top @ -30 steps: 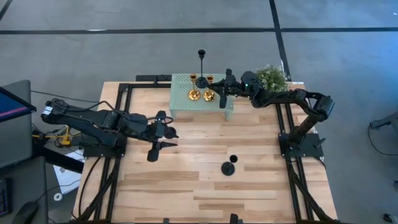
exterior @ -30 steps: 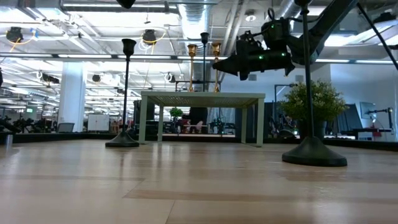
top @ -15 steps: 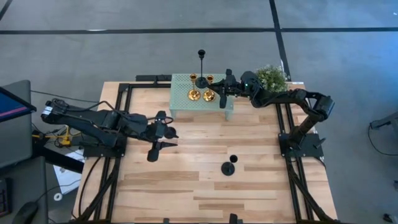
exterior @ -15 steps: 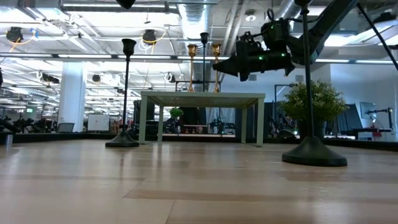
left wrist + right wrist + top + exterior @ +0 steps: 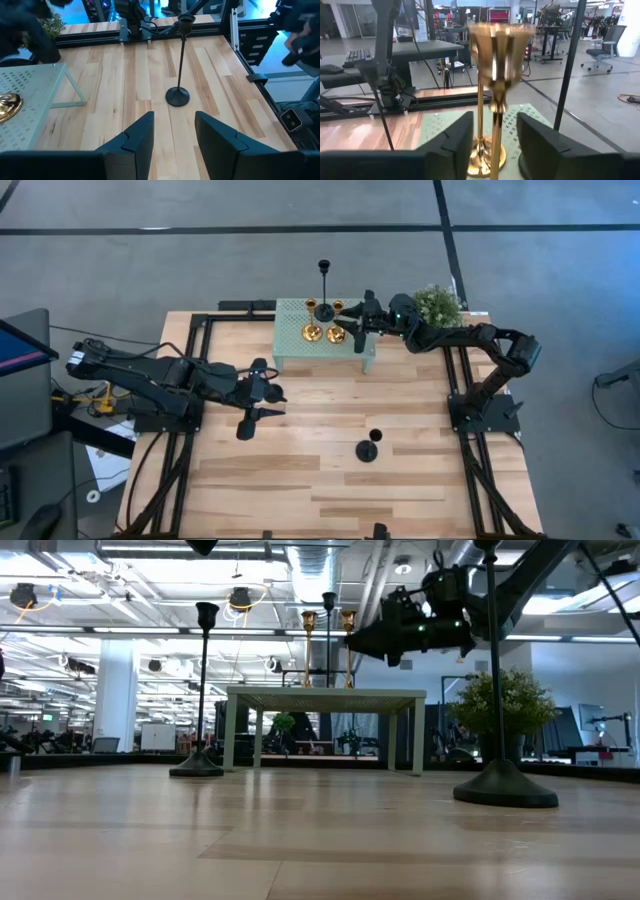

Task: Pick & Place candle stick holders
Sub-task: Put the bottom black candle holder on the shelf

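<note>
On the small green table (image 5: 292, 315) stand two gold candle stick holders (image 5: 312, 332) (image 5: 336, 333) and one tall black one (image 5: 324, 308). My right gripper (image 5: 352, 320) hovers open over the table's right part. Its fingers stand on either side of the nearer gold holder's stem (image 5: 496, 125), apart from it. Two more black holders stand on the wooden tabletop on their round bases, one (image 5: 367, 450) near the middle and one (image 5: 247, 426) by my left gripper (image 5: 275, 392). That gripper is open with nothing between its fingers (image 5: 174, 117).
A green bushy plant (image 5: 437, 305) stands at the far right, behind my right arm. Black frame rails (image 5: 190, 370) run along the tabletop's left and right sides. Bare wood lies between the green table and the near edge.
My right gripper has opened and let go of the gold holder, which stays upright on the green table. The gripper has stayed at the same height.
</note>
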Robot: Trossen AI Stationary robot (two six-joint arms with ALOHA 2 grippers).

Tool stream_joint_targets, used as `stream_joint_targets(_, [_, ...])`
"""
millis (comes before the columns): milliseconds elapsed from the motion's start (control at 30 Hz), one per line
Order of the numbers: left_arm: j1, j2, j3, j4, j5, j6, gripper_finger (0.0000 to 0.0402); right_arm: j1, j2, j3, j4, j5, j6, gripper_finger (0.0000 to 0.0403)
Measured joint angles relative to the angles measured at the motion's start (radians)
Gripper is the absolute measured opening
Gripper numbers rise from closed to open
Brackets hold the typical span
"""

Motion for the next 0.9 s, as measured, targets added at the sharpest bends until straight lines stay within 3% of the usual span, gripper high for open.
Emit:
stream_joint_targets(167, [0.0, 0.0, 0.0, -0.003, 0.0, -0.023, 0.0142, -0.017, -0.133, 0.0, -0.206, 0.001, -0.044, 0.0188])
stream_joint_targets(333, [0.0, 0.0, 0.0, -0.022, 0.0, -0.025, 0.0142, -0.026, -0.327, 0.0, -0.46, 0.0, -0.05, 0.0204])
stream_joint_targets(667, [0.0, 0.0, 0.0, -0.023, 0.0, -0.026, 0.0142, 0.015, -0.692, 0.0, -0.846, 0.0, -0.057, 0.0175])
stream_joint_targets(900, [0.0, 0.0, 0.0, -0.017, 0.0, -0.025, 0.0142, 0.087, -0.846, 0.001, -1.103, 0.0, -0.105, 0.0146])
